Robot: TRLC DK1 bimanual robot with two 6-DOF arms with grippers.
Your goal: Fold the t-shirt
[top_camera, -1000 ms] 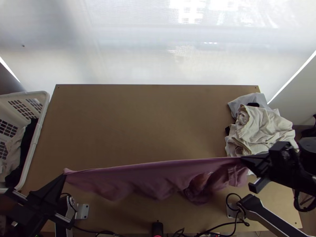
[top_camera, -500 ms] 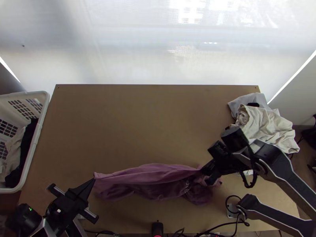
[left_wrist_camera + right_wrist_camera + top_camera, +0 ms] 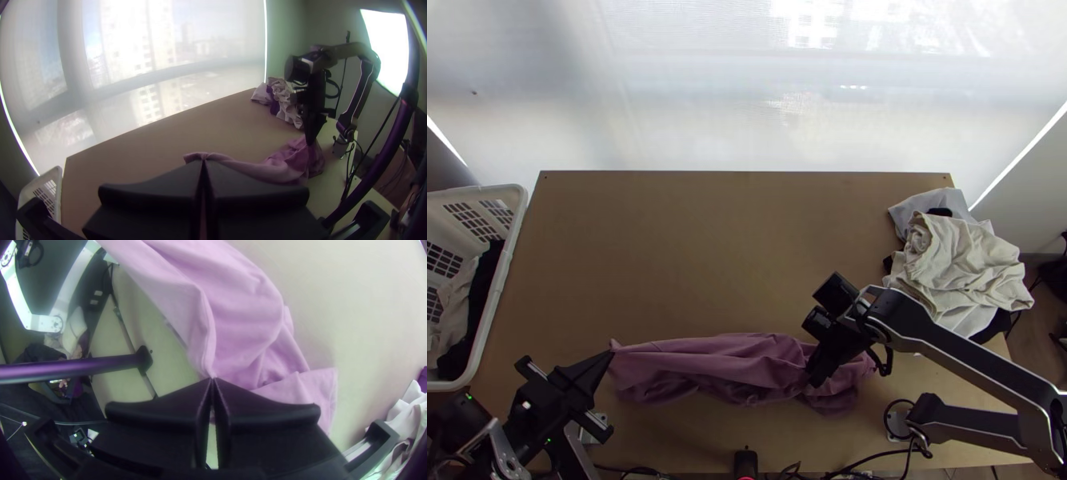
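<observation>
The pink t-shirt [image 3: 723,364] lies bunched in a long strip near the table's front edge. At its left end my left gripper [image 3: 613,354] is shut on a corner of the cloth; in the left wrist view the left gripper [image 3: 203,161] pinches that edge between its tips. Toward the shirt's right end my right gripper [image 3: 813,382] points down. From the right wrist view, the right gripper [image 3: 212,378] is shut on a folded edge of the t-shirt [image 3: 240,320], with a loose flap beside it. Which part of the shirt each one holds, I cannot tell.
Pale crumpled clothes [image 3: 963,260] are piled at the table's right side. A white basket [image 3: 497,300] with dark and light cloth stands at the left. Cables [image 3: 875,472] run along the front edge. Bare tabletop [image 3: 723,248] stretches behind the shirt.
The right gripper has moved left and toward the front edge with its held cloth. The left one first moved right, then slightly back left. The shirt went from stretched taut to slack and bunched.
</observation>
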